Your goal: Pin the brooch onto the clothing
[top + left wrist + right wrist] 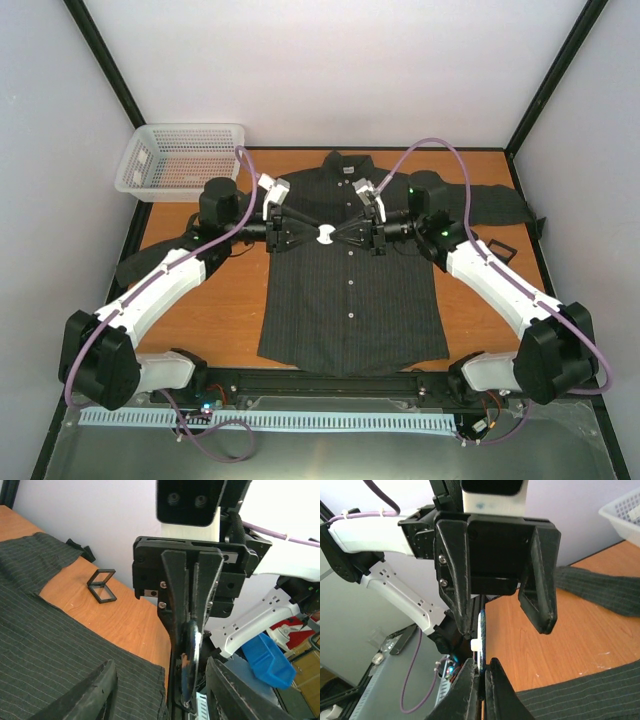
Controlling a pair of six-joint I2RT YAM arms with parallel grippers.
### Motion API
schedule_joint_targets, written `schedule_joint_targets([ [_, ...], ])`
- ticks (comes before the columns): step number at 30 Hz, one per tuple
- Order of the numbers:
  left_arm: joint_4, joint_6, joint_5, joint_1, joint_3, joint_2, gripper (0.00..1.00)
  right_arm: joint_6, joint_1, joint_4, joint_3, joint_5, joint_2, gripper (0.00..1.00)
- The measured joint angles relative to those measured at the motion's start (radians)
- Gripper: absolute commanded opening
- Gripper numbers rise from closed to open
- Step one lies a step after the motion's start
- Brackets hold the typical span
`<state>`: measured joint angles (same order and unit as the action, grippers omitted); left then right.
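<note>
The clothing (350,300), a dark pinstriped shirt with white buttons, lies flat on the table, collar away from me. Both grippers meet tip to tip above its chest. My right gripper (345,235) (483,690) is shut on the brooch (324,236) (481,630), a thin white-backed disc seen edge-on. My left gripper (300,235) (162,695) is open, its fingers (97,690) standing either side of the brooch (190,652) without clamping it. The shirt (50,645) (590,695) lies below both.
A white mesh basket (180,160) sits at the back left corner. A small black open box (497,248) (101,586) stands on the wood right of the shirt, near its dark sleeve (490,205). A black rail (330,380) runs along the near edge.
</note>
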<state>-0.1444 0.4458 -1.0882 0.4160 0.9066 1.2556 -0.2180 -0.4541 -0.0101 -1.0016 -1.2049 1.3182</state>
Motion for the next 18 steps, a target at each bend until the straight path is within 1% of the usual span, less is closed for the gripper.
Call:
schedule_joint_targets([
  [4,0.023,-0.024,-0.019,0.0,0.001,0.0,0.31,0.021,0.0,0.037,0.0,-0.013,0.011,0.02],
  [5,0.029,-0.032,-0.023,0.0,0.002,0.0,0.26,0.024,0.0,0.04,0.0,-0.016,0.011,0.03],
  [7,0.041,-0.045,-0.028,0.001,0.003,0.0,0.23,0.029,0.0,0.042,0.0,-0.017,0.011,0.03],
  [9,0.049,-0.054,-0.035,0.001,0.006,0.0,0.16,0.031,0.0,0.047,0.0,-0.016,0.011,0.03],
  [12,0.06,-0.065,-0.042,0.003,0.014,0.0,0.13,0.032,0.0,0.049,0.0,-0.016,0.011,0.02],
  [18,0.067,-0.071,-0.048,0.01,0.019,0.005,0.12,0.036,0.0,0.053,0.0,-0.015,0.011,0.03],
])
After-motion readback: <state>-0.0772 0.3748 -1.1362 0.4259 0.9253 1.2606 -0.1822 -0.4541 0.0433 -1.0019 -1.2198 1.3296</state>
